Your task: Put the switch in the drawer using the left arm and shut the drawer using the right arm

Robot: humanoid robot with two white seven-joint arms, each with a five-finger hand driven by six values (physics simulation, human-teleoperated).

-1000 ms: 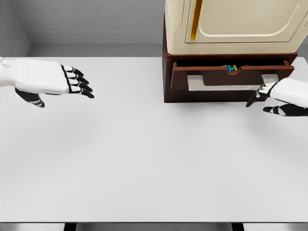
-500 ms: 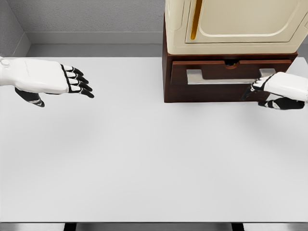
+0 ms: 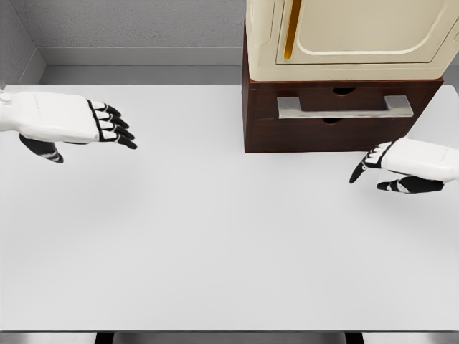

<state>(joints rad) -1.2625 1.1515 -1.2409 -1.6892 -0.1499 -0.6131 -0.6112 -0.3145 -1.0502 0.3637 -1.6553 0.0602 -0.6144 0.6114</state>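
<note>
The brown drawer [image 3: 337, 118] under the cream cabinet [image 3: 351, 36] stands pushed in flush, its silver handle [image 3: 344, 109] across the front. The switch is hidden from view. My right hand [image 3: 373, 168] hovers over the table just below and to the right of the drawer front, apart from it, fingers relaxed and holding nothing. My left hand [image 3: 107, 123] floats at the far left above the table, fingers stretched out flat and empty.
The white table [image 3: 215, 236] spreads across the view, with its front edge near the bottom. A grey wall [image 3: 129, 29] rises behind it. The cabinet block stands at the back right.
The drawer went from partly open, with the switch showing inside, to fully shut. My right hand then drew back toward me and down. The left hand barely moved.
</note>
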